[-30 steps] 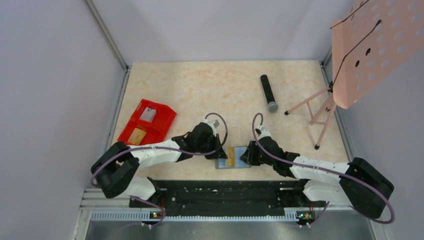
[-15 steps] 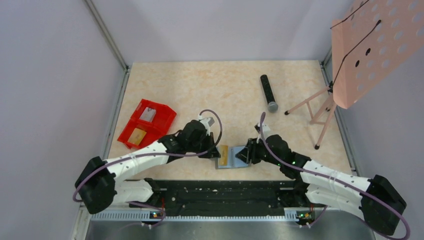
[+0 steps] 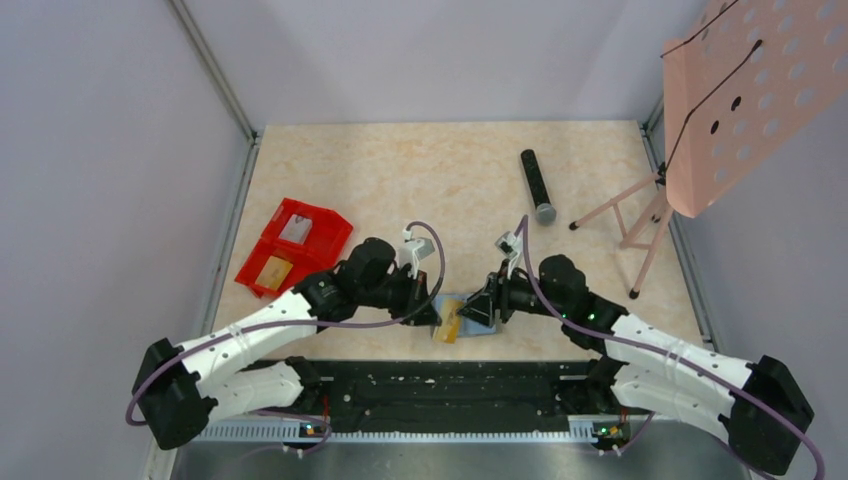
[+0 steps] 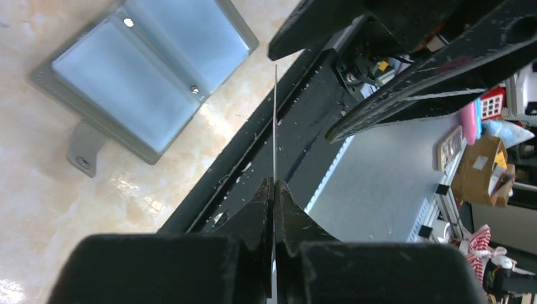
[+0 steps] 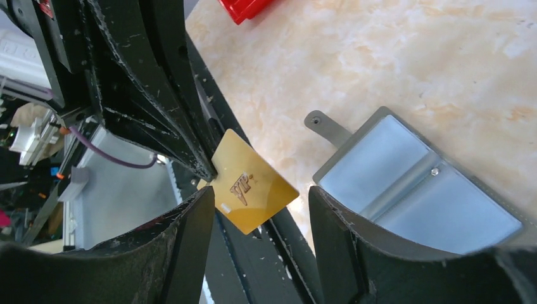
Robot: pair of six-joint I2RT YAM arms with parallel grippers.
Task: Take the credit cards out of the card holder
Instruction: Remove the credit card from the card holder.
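Gold VIP card (image 5: 253,190) in left gripper (image 4: 274,188).

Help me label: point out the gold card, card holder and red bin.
gold card (image 5: 253,185), right wrist view, printed face.
card holder (image 4: 120,82), left wrist view, pale inner panel.
red bin (image 3: 332,238), top external view, side wall.

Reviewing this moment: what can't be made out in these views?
Gold card, its face, left wrist view: edge-on in the left claw.
Card holder, top view: mostly under the right claw.
Cards left in its pockets: wrist views, panels hide any.
Red bin, contents, top view: too small.
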